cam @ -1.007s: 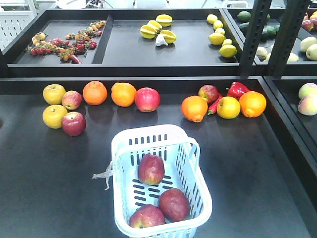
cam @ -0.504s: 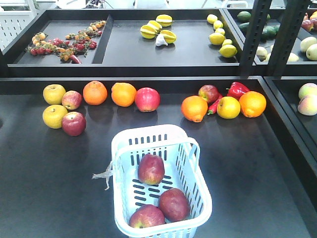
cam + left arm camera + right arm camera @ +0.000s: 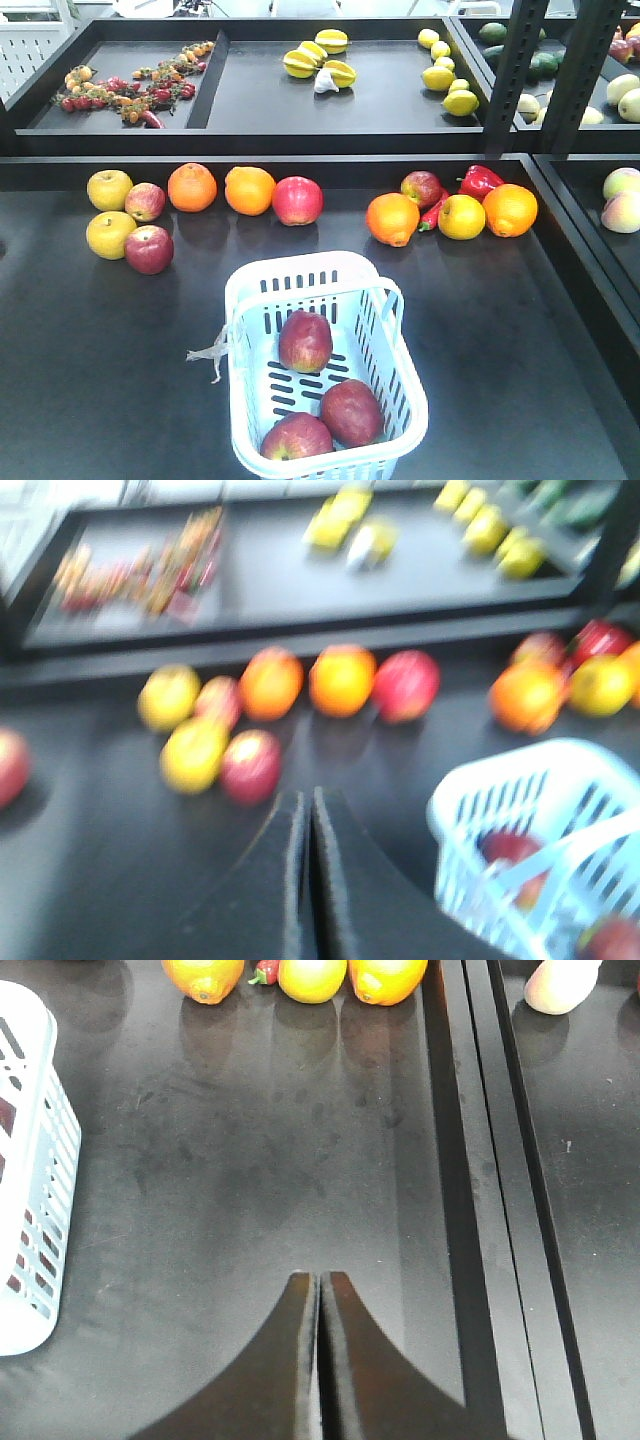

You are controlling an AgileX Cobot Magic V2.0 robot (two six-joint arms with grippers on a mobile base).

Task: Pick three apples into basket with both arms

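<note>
Resting inside the basket (image 3: 330, 290): three dark red apples, one (image 3: 305, 341) toward the far end, two (image 3: 351, 412) (image 3: 296, 437) side by side and touching at the near end. Basket standing upright on the dark counter (image 3: 90, 350), near the front edge, handle swung down along the right rim. Scrap of pale film (image 3: 212, 352) hanging off the left wall.

Beyond, along the back of the counter: two yellow apples (image 3: 109, 189), two smaller red apples (image 3: 149, 249), two oranges (image 3: 192, 186) and a pink-red apple (image 3: 298, 200) in the left group; oranges, a red apple and red peppers (image 3: 478, 181) in the right group. Raised shelf (image 3: 350, 110) behind, carrying starfruit, lemons and small mixed produce.

Left claw (image 3: 308, 880) pressed together, empty, above bare counter left of the basket; view blurred. Right claw (image 3: 320, 1360) pressed together, empty, above bare counter right of the basket, well apart from it.
</note>
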